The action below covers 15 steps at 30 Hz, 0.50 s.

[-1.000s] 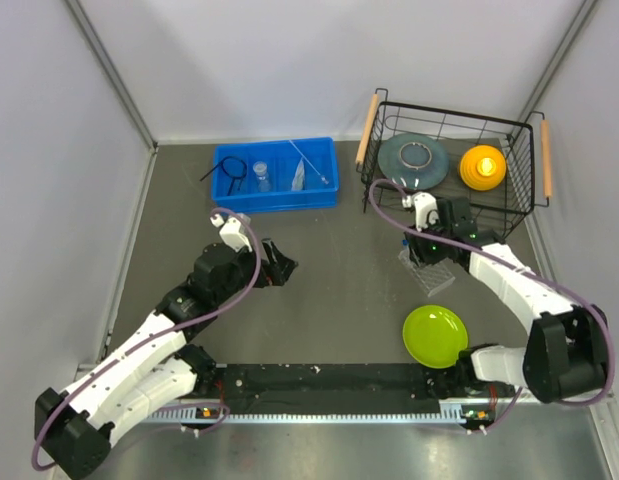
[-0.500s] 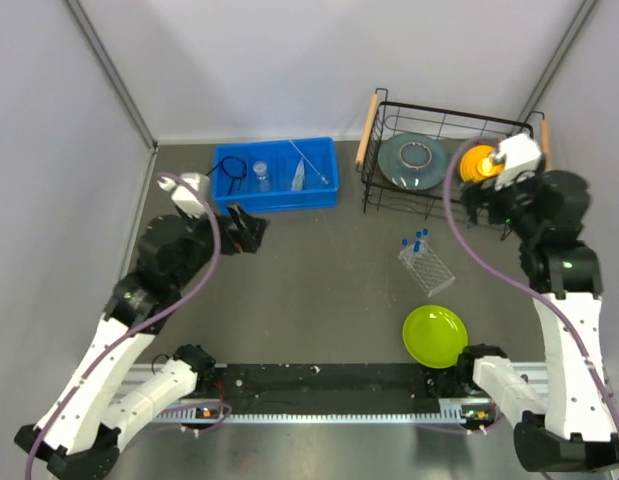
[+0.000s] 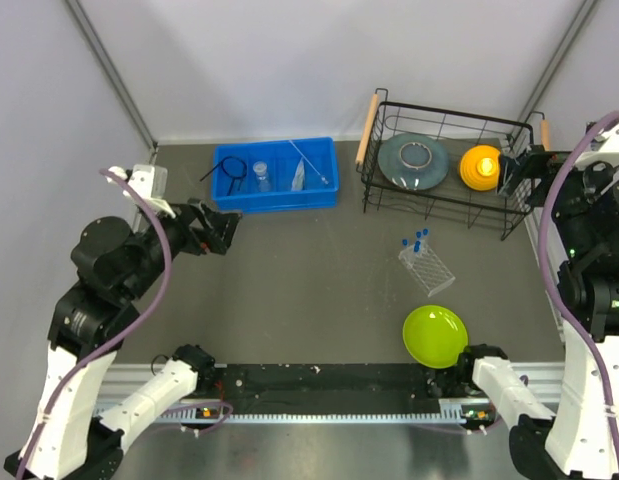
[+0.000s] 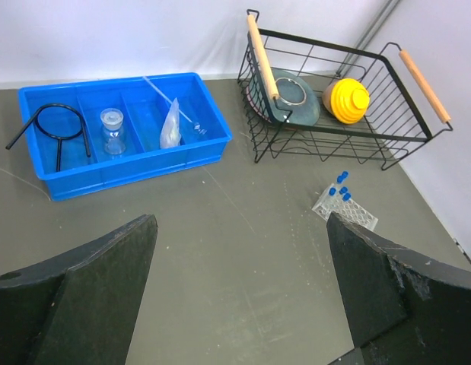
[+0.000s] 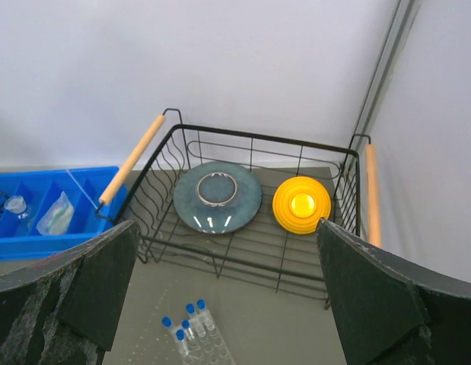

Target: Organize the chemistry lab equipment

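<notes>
rack (image 3: 429, 268) with blue-capped tubes (image 3: 419, 240) sits on your counter (image 3: 319, 280) between wire basket (image 3: 449, 113) and green plate (image 3: 435, 335); your left tool (image 3: 221, 228) and right tool (image 3: 522, 172) both gape apart, empty.

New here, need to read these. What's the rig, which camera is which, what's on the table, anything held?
Two robot arms are bolted at the near edge of a table. One picture looks down from above; the other two come from wrist cameras, so the dark shapes at their sides are fingers. The left end effector and right end effector are open and hold nothing. On it: a blue tray with a black ring on a rod, small jar and clear packet; a wire basket with a grey dish and orange bowl; a rack of blue-capped tubes; a lime-green plate.
</notes>
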Available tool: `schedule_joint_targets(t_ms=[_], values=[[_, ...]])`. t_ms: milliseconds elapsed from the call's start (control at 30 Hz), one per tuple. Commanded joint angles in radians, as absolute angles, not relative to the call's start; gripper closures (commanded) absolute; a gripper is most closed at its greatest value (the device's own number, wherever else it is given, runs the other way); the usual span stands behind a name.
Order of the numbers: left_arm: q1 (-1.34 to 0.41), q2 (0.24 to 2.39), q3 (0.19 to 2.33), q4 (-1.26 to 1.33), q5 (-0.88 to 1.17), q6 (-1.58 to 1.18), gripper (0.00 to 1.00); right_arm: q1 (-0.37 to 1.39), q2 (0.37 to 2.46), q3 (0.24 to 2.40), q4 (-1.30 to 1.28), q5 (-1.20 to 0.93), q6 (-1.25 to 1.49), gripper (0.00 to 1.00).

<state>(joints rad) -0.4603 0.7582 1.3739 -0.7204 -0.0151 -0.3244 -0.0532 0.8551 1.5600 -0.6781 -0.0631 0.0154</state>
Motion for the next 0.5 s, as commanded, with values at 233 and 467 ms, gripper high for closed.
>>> schedule_joint_targets(t_ms=[233, 467], values=[[-0.457, 0.673, 1.422, -0.773, 0.025, -0.325, 0.01, -0.071, 0.816, 1.563, -0.698, -0.046, 0.086, 0.01], [-0.456, 0.655, 1.424, -0.785, 0.018, -0.336, 0.01, -0.074, 0.811, 1.566, -0.696, -0.054, 0.066, 0.01]])
